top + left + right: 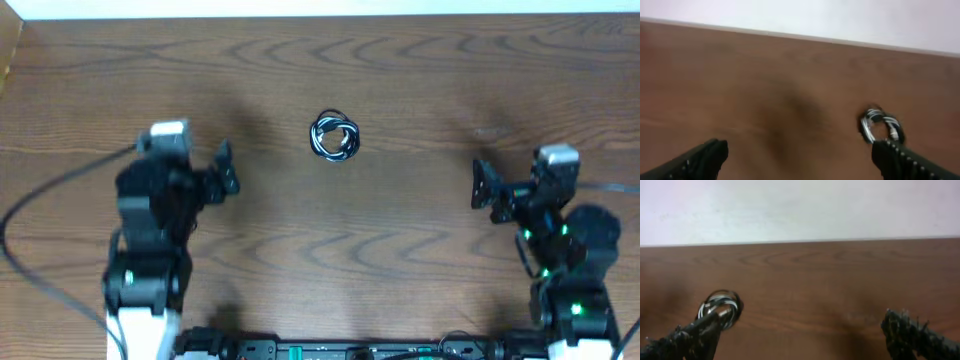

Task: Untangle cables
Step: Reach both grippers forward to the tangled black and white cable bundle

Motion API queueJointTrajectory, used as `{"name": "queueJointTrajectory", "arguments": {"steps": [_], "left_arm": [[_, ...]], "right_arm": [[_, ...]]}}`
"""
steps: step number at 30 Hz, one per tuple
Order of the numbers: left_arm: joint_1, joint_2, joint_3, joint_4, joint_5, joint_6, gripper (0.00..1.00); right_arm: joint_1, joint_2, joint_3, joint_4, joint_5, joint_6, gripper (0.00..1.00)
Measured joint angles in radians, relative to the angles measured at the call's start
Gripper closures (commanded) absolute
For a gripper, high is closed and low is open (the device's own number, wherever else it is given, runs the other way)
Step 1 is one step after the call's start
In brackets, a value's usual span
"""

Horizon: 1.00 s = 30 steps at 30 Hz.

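Toward the desk's far edge | we are judging the cables light, limp, best pinched at an outer loop | left gripper, right gripper gaping wide, empty

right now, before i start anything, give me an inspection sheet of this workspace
surface: wooden table, brown grain, no spills seen.
job's things: cable bundle, white and black cords coiled together in one small tangle, mid-table toward the far edge.
clutter: nothing seen.
claws: left claw open, empty; right claw open, empty; both apart from the bundle.
cables: thick black arm wire loops over the table's left side.
surroundings: pale wall behind the far edge.
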Motion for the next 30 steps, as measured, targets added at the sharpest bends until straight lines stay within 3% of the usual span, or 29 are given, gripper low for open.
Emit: {"name": "queueJointTrajectory", "arguments": {"steps": [11,15,20,21,23,24,26,30], "left_arm": [[-0.261,0.568,0.463,-0.271,0.069,-0.077,0.03],[-0.288,0.696,0.523,-0.296,0.124,-0.136,0.03],[-0.291,0.804,0.524,-0.283,0.193,-0.175,0.03],[-0.291,0.817,0.524,-0.274,0.199,-0.179,0.05],[-0.291,0.852,0.524,-0.243,0.211,-0.187,0.25],[-0.291,0.869,0.524,-0.229,0.215,-0.193,0.30],[-0.291,0.904,0.524,-0.206,0.222,-0.214,0.36],[-0.291,0.991,0.524,-0.141,0.205,-0.341,0.37]], "right_arm": [[0.000,0.441,0.451,-0.333,-0.148,-0.004,0.01],[0.000,0.547,0.568,-0.443,-0.193,-0.004,0.01],[0.000,0.612,0.595,-0.428,-0.214,-0.004,0.01],[0.000,0.618,0.595,-0.420,-0.216,-0.003,0.01],[0.000,0.624,0.595,-0.406,-0.220,-0.003,0.01],[0.000,0.625,0.596,-0.401,-0.220,-0.003,0.02],[0.000,0.625,0.596,-0.399,-0.217,-0.003,0.05],[0.000,0.625,0.597,-0.399,-0.190,0.000,0.06]]}}
